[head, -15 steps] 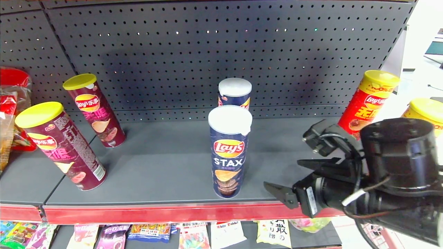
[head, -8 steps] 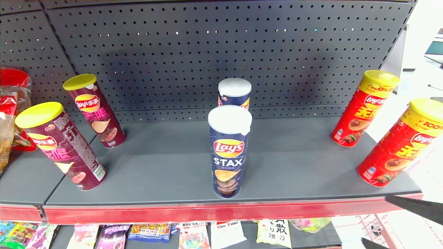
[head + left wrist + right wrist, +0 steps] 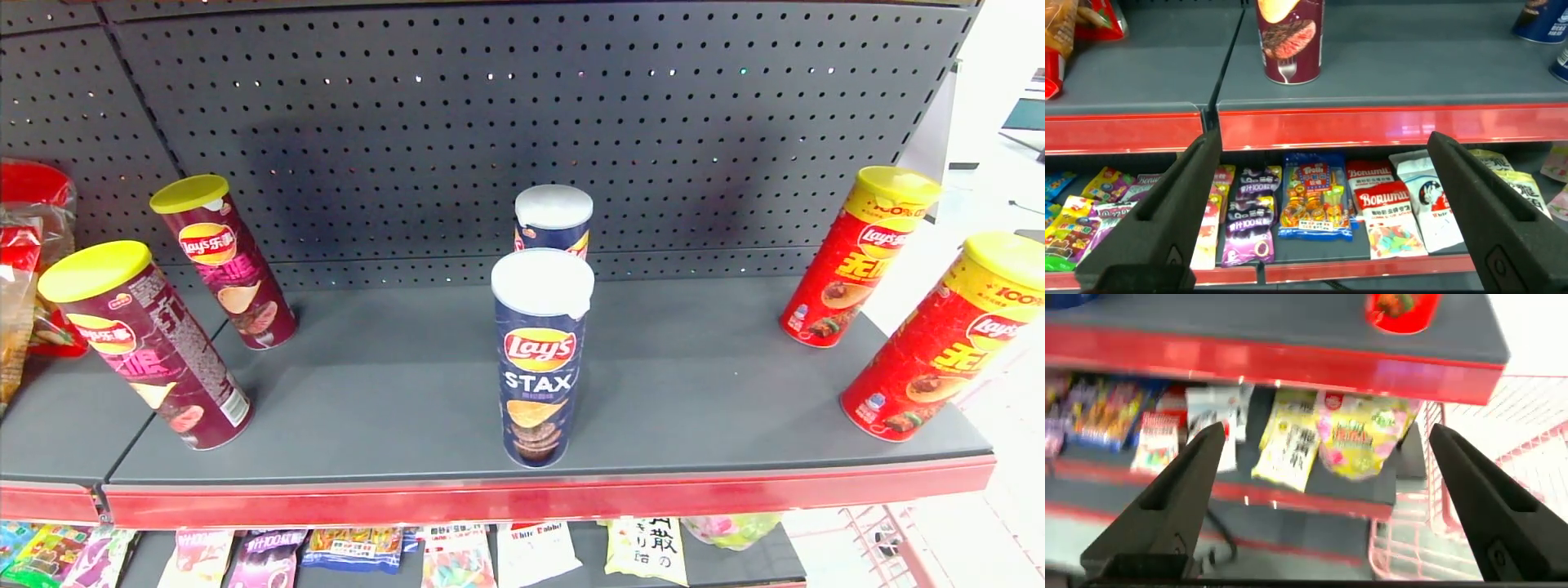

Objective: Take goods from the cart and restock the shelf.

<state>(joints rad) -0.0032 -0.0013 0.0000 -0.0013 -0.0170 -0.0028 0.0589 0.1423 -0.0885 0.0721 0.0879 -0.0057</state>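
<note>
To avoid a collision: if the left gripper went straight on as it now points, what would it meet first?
Probably the red shelf edge or the maroon chip can just above it; the open left gripper aims there, depth unclear.

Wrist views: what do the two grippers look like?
Left gripper and right gripper look alike. Each has two matte black fingers, broad at the base and tapering wedge-like to blunt tips, with flat inner faces. No cables or markings are visible on them.

Bright even light, sheen on shelf edge (image 3: 531, 495), washed-out glare far right.
</note>
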